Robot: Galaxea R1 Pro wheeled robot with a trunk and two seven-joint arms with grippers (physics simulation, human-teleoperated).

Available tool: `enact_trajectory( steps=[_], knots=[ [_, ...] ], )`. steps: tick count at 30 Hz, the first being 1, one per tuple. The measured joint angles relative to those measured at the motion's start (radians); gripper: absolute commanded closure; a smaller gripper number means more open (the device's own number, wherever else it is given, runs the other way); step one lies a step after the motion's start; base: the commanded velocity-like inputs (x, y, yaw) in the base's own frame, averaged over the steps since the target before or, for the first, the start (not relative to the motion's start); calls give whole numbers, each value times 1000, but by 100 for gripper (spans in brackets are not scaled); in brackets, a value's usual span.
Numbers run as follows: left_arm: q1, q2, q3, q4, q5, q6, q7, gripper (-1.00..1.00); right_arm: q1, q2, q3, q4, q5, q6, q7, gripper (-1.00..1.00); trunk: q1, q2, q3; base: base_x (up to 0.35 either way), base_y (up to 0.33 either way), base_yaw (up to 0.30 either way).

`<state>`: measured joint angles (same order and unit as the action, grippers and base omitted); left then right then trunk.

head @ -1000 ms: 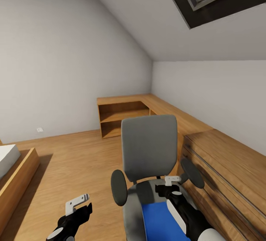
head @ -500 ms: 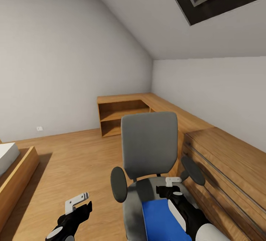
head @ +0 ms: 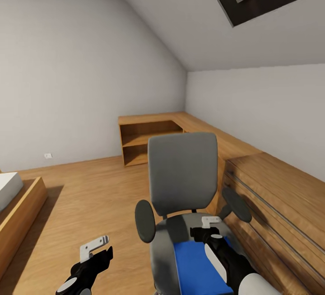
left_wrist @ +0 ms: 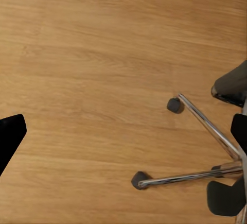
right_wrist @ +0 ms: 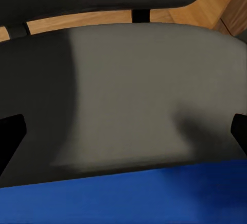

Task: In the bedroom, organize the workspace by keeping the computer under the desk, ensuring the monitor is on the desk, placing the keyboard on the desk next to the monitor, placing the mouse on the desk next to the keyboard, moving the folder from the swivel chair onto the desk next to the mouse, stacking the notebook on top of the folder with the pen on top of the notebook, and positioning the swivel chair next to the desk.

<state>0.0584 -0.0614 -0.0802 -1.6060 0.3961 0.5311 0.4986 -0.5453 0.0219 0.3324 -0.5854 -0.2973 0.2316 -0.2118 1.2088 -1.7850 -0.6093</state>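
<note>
The swivel chair (head: 183, 173) stands in front of me, its grey back facing me, with black armrests. The blue folder (head: 196, 268) lies flat on its seat. My right gripper (head: 206, 228) hovers open just above the seat, past the folder's far edge. In the right wrist view, the right gripper (right_wrist: 123, 136) has its fingertips (right_wrist: 10, 136) wide apart over the grey seat, and the folder (right_wrist: 154, 198) lies close below. My left gripper (head: 95, 247) is open over the floor to the left of the chair. In the left wrist view it (left_wrist: 123, 136) looks down on the chair's chrome base (left_wrist: 206, 131).
A light wooden chest of drawers (head: 280, 204) stands close on the chair's right. A low wooden shelf unit (head: 149, 139) runs along the far corner. A bed frame (head: 18, 204) sits at the left. Open wood floor (head: 90, 191) lies between them.
The view of the room has shifted slightly upward, so the camera has moved. Both grippers keep their places in the picture.
</note>
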Motion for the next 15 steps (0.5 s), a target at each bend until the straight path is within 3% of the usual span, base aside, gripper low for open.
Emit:
enact_trajectory(
  steps=[15],
  knots=[
    [-1,0,0,1,0,0,0,-100,0,3,0,-8,1,42,-7,-100,58,-105,-47,0,0,0]
  ],
)
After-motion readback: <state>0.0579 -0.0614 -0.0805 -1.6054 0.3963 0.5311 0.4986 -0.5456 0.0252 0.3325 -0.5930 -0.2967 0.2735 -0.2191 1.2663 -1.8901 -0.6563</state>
